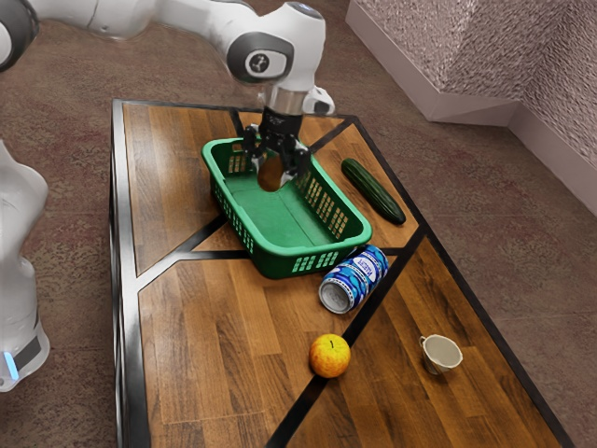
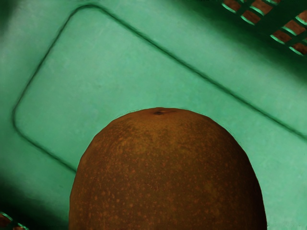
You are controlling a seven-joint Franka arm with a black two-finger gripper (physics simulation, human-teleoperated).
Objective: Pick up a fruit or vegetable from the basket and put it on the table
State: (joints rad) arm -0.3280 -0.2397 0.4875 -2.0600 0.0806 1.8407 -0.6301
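A mottled brown-grey floor (image 1: 65, 103) and a rough, pale textured wall (image 1: 485, 56) surround a table (image 1: 177, 140) of warm wooden panels divided by dark metal strips. Part of the white, smooth-shelled robot arm (image 1: 131, 14) is cut off by the exterior view's edges, and so is the table's near end. The black two-finger gripper (image 1: 274, 169) hides the upper part of the brown, speckled, rounded fruit (image 1: 270, 176), and the wrist view's edge crops its near side. The fruit is over the inside of the green plastic rectangular basket (image 1: 307, 251), pinched between the gripper's two fingers, clear of the basket floor. In the exterior view its long axis looks roughly upright; the exact tilt is hard to judge. In the wrist view a small dark dimple marks the rounded end away from the cropped side. Its skin is dull and finely flecked; the smooth basket floor has a thin dark line with rounded corners, and the walls are pierced by a grid of openings. A long, ridged dark-green cucumber (image 1: 373, 191) lies beside the basket, near a blue-and-white patterned metal can (image 1: 354, 280) on its side, a round yellow-orange fruit (image 1: 329, 357) with a dark stem, and a small off-white cup (image 1: 441, 353) with a handle.
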